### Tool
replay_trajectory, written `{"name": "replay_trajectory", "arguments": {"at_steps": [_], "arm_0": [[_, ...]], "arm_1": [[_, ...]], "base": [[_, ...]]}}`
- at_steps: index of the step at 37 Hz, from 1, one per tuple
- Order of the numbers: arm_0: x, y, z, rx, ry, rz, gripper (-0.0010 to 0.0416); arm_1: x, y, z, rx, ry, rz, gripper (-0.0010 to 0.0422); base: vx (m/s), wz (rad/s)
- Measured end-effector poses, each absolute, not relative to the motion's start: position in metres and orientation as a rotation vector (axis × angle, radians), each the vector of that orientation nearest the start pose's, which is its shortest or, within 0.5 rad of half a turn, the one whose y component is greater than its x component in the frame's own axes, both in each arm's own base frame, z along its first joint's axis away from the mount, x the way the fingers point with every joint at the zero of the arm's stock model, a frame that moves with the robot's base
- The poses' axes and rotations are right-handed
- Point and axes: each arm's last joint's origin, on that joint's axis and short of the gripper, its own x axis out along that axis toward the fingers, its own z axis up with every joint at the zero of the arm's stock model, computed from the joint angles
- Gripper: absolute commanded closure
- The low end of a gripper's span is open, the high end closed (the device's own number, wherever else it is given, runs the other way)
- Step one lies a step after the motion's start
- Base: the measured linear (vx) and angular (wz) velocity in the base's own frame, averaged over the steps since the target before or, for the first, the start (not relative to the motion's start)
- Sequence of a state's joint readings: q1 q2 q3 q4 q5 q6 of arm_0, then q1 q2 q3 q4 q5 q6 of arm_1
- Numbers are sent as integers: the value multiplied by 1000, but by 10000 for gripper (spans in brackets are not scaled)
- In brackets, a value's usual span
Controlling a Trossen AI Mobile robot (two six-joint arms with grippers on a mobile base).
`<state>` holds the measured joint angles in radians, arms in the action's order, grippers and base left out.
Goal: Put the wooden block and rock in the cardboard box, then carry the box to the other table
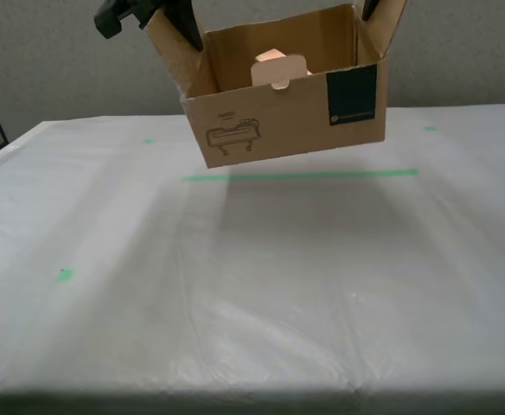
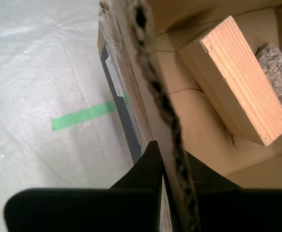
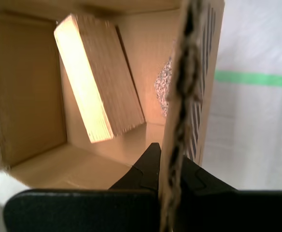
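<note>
Exterior view, item one: the cardboard box (image 1: pixel 283 104), brown corrugated, teal label toward the exterior view's right, line drawing on its front, hanging clear above the other table (image 1: pixel 252 285) and tilted, its corner nearer the exterior view's left dipping lowest. Item two: the table's wrinkled whitish film, crossed by a long strip of green tape (image 1: pixel 300 175) just under the box, with small green marks further out. Item three: the wooden block (image 2: pixel 235 79), pale and grain-striped, lying slanted on the box floor, so this part of the job reads as done. Item four: the rock (image 2: pixel 276 67), speckled grey, lying beside the block's long side near a box wall. Item five: the second gripper (image 2: pixel 172 162), its black fingers clenched on one side flap, one finger inside the wall and one outside. Item six: the first gripper (image 3: pixel 170 159), pinching the opposite flap edge in the same manner, which explains how a box with no handles is held aloft from its two sides. Judged from the height and the tape line below, the load looks due to be lowered onto the film; the uneven tilt suggests the contents could slide.
</note>
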<state>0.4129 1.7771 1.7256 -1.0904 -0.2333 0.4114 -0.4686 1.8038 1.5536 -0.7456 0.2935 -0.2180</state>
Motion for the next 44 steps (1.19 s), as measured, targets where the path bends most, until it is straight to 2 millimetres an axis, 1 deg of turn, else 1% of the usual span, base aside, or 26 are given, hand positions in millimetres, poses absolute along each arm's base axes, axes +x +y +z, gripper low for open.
{"name": "replay_trajectory", "arguments": {"at_steps": [4,9,14,18,24,27,36,40,44], "arm_0": [[332,144,326,252,1237,290,406],[339,128,326,292,1228,243,406],[344,113,318,328,1244,201,406],[345,107,311,337,1264,185,406],[345,106,304,337,1273,181,406],[350,108,299,339,1264,184,406],[369,113,269,334,1331,166,406],[375,115,264,330,1339,166,406],[377,115,263,327,1341,166,406]], "arm_1": [[347,-185,282,-101,1072,-594,413],[356,-190,285,-104,1066,-610,413],[365,-196,279,-87,1099,-623,413],[369,-198,272,-69,1129,-629,413],[371,-198,269,-56,1120,-609,413],[371,-198,269,-49,1117,-594,413],[372,-196,267,-39,1111,-572,413],[373,-196,265,-39,1104,-571,413],[373,-196,260,-40,1102,-570,413]], "base": [[0,0],[0,0],[-1,-43],[-2,-93],[-1,-55],[0,0],[0,-5],[0,-77],[0,0]]}}
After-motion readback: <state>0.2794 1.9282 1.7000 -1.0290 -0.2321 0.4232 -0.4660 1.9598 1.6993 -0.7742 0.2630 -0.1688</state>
